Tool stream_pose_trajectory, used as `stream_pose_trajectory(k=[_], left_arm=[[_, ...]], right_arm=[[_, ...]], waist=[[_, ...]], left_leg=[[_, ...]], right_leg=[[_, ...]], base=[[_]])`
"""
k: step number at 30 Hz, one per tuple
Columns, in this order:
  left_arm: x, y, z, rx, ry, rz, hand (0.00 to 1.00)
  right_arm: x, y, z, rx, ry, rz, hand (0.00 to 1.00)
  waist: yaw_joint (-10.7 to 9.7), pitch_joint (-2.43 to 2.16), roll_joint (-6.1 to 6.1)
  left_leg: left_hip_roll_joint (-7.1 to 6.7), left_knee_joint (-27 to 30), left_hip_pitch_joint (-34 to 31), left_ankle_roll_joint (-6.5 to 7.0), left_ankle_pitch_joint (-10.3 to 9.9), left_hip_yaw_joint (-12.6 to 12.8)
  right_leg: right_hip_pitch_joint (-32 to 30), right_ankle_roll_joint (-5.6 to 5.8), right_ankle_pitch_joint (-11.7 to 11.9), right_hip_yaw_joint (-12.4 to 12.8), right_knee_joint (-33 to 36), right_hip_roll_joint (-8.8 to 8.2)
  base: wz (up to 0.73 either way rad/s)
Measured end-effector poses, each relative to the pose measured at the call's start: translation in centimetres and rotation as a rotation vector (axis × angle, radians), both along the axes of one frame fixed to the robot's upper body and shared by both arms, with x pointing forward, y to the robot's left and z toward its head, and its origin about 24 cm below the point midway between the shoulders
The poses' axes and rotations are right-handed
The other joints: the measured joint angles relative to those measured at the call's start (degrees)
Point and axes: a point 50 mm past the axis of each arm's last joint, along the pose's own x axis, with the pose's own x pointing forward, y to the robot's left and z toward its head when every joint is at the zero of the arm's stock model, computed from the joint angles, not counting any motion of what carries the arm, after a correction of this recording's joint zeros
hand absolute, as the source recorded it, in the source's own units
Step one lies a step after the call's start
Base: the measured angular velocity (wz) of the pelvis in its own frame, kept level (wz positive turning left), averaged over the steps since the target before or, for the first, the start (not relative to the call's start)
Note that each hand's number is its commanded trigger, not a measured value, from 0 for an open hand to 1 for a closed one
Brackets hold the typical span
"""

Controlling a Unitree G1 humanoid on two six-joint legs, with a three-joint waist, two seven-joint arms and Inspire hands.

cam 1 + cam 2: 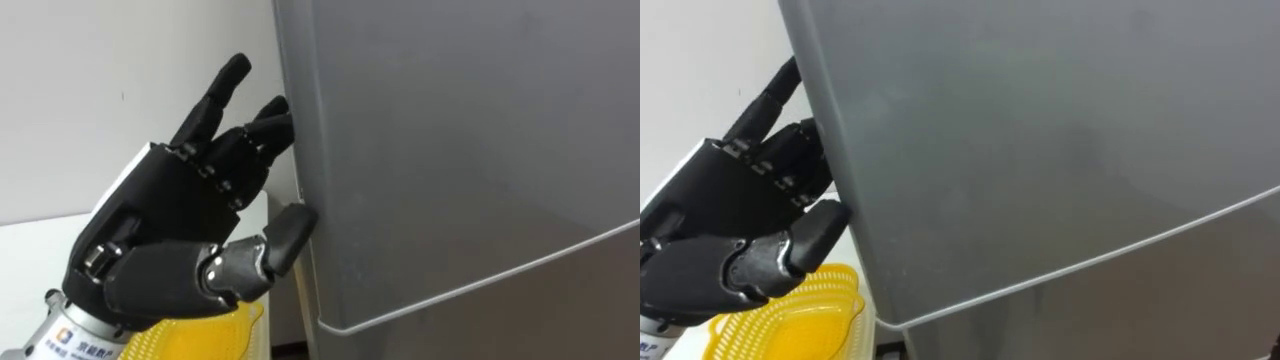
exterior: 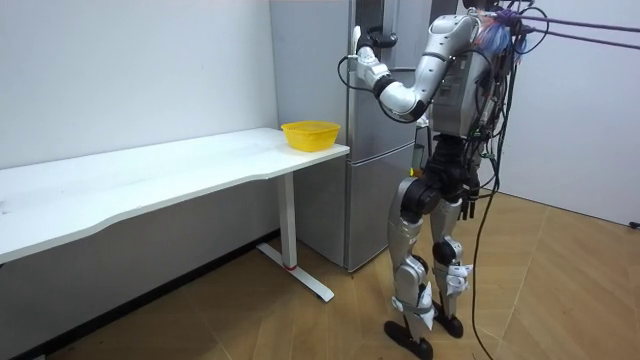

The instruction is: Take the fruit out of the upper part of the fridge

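I stand facing the fridge (image 2: 370, 200); my left hand (image 1: 170, 235) is raised at the left edge of its upper door (image 1: 450, 140), which lies closed just right of my fingers (image 1: 255, 135); their tips and the thumb touch that edge, but whether they grip it I cannot tell; below them a yellow basket (image 1: 790, 320) sits on the white desk (image 2: 150, 180).

The bowl (image 2: 310, 134) sat on the table (image 2: 150, 175), at its end beside the fridge (image 2: 372, 180). The robot stood before the fridge.
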Motion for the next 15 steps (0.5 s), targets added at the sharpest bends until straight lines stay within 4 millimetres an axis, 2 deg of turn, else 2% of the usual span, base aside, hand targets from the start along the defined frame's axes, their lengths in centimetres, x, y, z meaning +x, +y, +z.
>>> stream_pose_trajectory(k=[5,15], left_arm=[[-0.03,-0.05,0.01,0.001,-0.004,-0.010,0.00],[-0.02,-0.74,-0.15,0.012,0.000,-0.045,0.00]], right_arm=[[-0.17,0.03,-0.03,0.002,0.011,0.001,0.00],[0.35,0.00,0.01,-0.004,-0.001,0.009,0.00]], waist=[[0.0,-0.40,0.30],[-0.4,-0.39,0.46]], left_leg=[[0.00,0.1,0.0,0.00,0.0,0.0],[0.02,0.5,-0.5,0.03,0.0,0.0]], right_leg=[[0.0,0.00,0.0,0.0,0.0,-0.06],[-0.1,0.01,0.0,-0.2,0.0,-0.21]], base=[[0.00],[0.02]])
